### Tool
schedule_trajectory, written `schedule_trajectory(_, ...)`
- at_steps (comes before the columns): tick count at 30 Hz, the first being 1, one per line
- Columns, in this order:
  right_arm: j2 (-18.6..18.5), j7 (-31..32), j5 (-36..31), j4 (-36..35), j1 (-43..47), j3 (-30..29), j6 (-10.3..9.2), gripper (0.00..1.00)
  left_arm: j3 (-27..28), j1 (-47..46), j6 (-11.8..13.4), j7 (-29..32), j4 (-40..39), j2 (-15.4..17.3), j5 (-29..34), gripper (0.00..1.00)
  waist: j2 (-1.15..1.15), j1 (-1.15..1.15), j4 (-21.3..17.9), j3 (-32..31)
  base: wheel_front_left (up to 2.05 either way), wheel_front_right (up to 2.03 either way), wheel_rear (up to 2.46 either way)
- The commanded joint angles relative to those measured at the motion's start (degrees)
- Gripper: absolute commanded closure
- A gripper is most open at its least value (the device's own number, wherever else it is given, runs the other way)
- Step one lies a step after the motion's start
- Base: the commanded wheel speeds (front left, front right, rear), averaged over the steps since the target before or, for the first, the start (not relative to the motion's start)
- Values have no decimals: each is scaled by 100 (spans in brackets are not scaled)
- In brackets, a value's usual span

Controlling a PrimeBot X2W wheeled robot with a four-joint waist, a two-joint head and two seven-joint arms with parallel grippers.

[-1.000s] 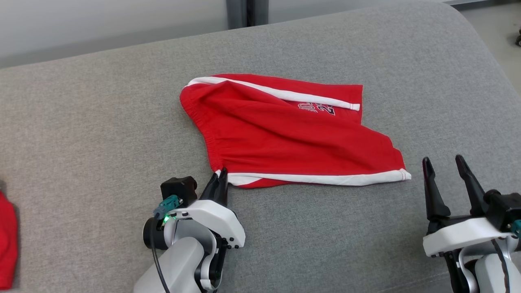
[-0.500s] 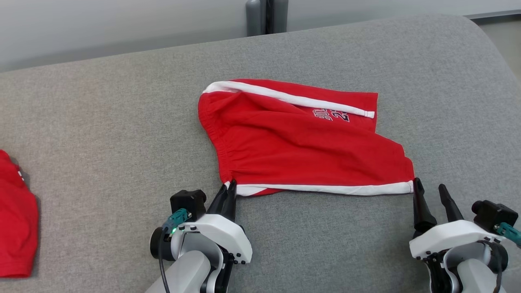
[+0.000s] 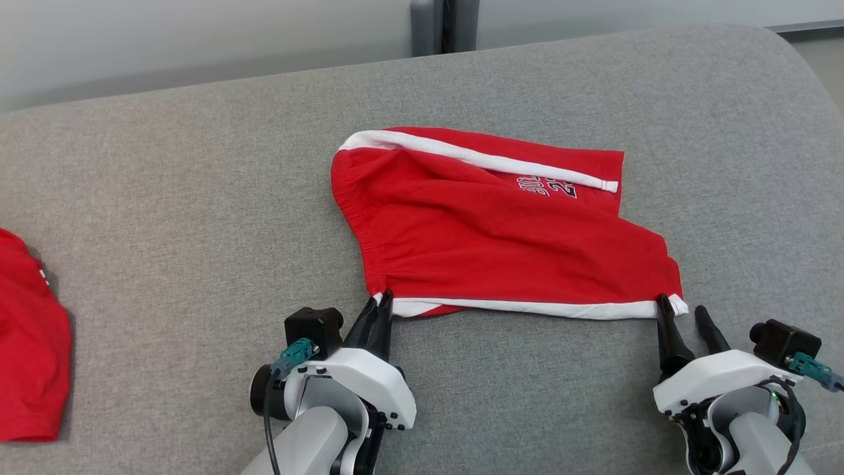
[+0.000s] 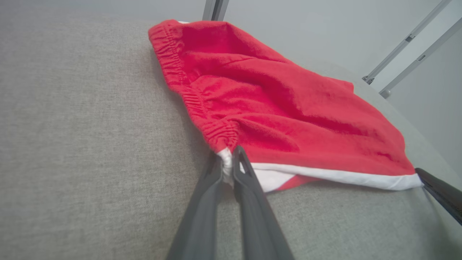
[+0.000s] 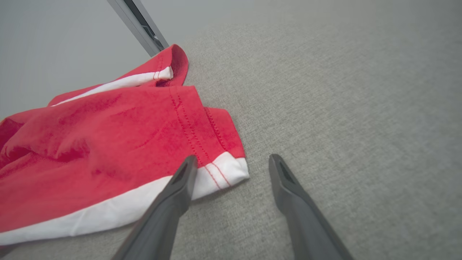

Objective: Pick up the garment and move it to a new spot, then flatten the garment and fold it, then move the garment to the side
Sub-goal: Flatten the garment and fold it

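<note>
The left gripper (image 3: 383,302) is clenched on the near-left white corner of the red shorts (image 3: 501,244). The right gripper (image 3: 680,305), spread wide, straddles their near-right hem corner on the grey upholstery (image 3: 165,231).

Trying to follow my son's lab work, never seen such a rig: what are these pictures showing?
It's a wheeled robot with two arms. One picture looks down from its head; the others look along each arm's jaws. Red shorts with white stripes lie on a grey padded surface; another red cloth lies far left. The left jaws are shut on the shorts' waistband corner. The right jaws stand open at the hem corner, gripping nothing.
</note>
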Motion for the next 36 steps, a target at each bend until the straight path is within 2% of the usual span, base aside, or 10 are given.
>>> schedule_trajectory(1,-52,-8,61,82,-78,47,-2,0,-5,-22,-2,-3,-15,31,32,100,0,0,8,10,0,0,0)
schedule_trajectory(2,-67,-8,96,137,-106,81,-2,0,-12,-26,-2,-3,-17,31,39,100,0,0,14,14,0,0,0)
schedule_trajectory(3,-60,3,180,200,-122,132,-2,13,-22,-30,-3,-3,-18,30,45,100,0,0,21,17,0,0,0)
schedule_trajectory(4,-54,21,259,259,-145,180,-2,61,-31,-36,-6,-3,-15,30,46,100,0,0,27,18,0,0,0)
schedule_trajectory(5,-61,24,320,308,-166,225,-2,86,-34,-43,-8,-3,-7,31,52,100,0,0,32,17,0,0,0)
schedule_trajectory(6,-60,23,393,342,-179,268,-2,100,-33,-48,-11,-3,1,31,56,100,0,0,37,12,0,0,0)
schedule_trajectory(13,-311,-3,498,-222,-210,543,-2,100,-46,-99,-138,-3,4,55,167,100,0,0,19,-131,0,0,0)
schedule_trajectory(21,-487,-6,263,-1454,-143,371,-2,100,-75,-307,-390,369,-438,438,101,100,0,0,-19,-525,0,0,0)
schedule_trajectory(31,-753,178,45,-2452,-712,367,-2,100,114,-909,-531,1899,-2010,1146,-376,100,0,0,-17,-937,0,0,0)
schedule_trajectory(36,-786,608,-67,-2734,-1360,159,-2,100,505,-1449,-303,2733,-2695,1246,-915,100,0,0,-62,-855,0,0,0)
